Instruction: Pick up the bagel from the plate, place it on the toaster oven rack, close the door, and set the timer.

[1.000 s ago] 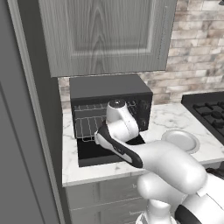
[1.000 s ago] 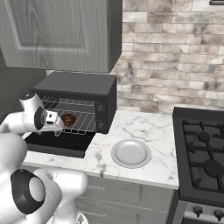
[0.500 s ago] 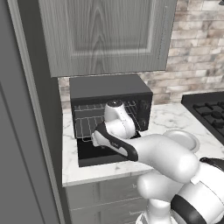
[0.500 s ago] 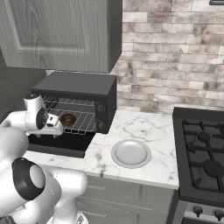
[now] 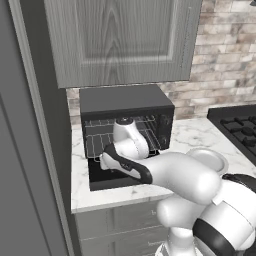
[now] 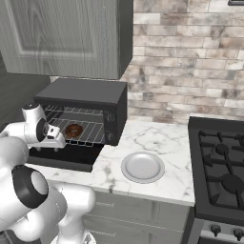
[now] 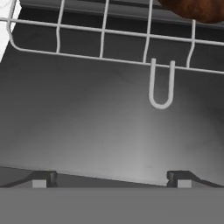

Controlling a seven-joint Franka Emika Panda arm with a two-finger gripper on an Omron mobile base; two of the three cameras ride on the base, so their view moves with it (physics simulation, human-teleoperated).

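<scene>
The dark-brown bagel (image 6: 73,130) lies on the toaster oven rack (image 6: 90,133), a silvery wire grid inside the black oven (image 6: 86,95). In the hand view the bagel (image 7: 197,8) is at the top right, behind the rack's front loop (image 7: 160,87). The door (image 6: 62,159) hangs open and flat in front of the oven; in the hand view the door (image 7: 109,131) lies right under the hand. My gripper (image 6: 53,141) hovers over it, just in front of the rack and apart from the bagel. It is open and empty, with both fingertips (image 7: 43,179) spread wide. The light-grey plate (image 6: 142,167) is bare.
A black gas stove (image 6: 219,167) stands to the right of the marble counter (image 6: 157,138). Grey wall cabinets (image 6: 62,33) hang above the oven. A tall dark panel (image 5: 30,150) borders the counter's left end. My white arm (image 5: 180,175) covers part of the plate (image 5: 212,159).
The open gripper has drawn back and slightly down from the rack, over the door. The bagel stays on the rack.
</scene>
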